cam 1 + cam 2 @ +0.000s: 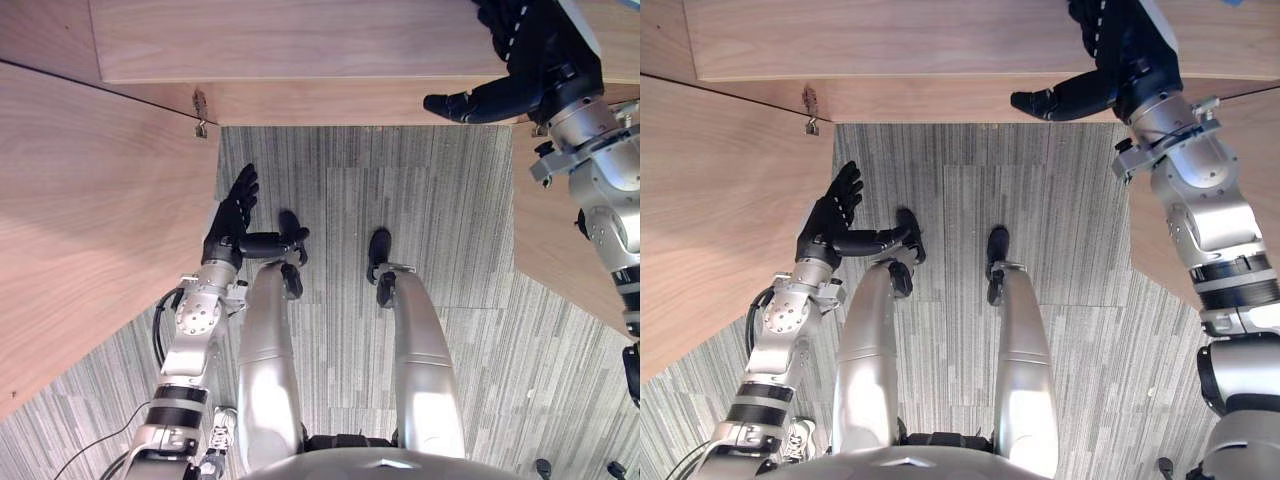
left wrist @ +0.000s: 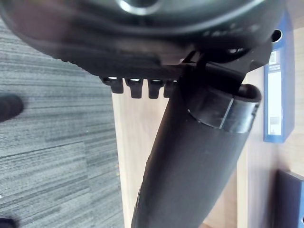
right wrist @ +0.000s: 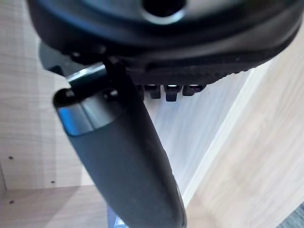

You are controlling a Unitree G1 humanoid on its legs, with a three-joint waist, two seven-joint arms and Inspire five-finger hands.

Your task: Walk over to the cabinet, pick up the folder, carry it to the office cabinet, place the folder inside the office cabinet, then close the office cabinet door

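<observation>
One left hand (image 1: 228, 228) and one right hand (image 1: 535, 62), fingers slack, empty; at least two blue folders (image 2: 276, 80)

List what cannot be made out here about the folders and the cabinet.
- Right hand, eye views: cut off by the top edge.
- Blue folders, left wrist view: one cut off by the frame edge; the other's label too small.
- Blue patch, right wrist view: mostly behind that hand's thumb; unidentifiable.
- What lies inside, eye views: hidden under the cabinet top.
</observation>
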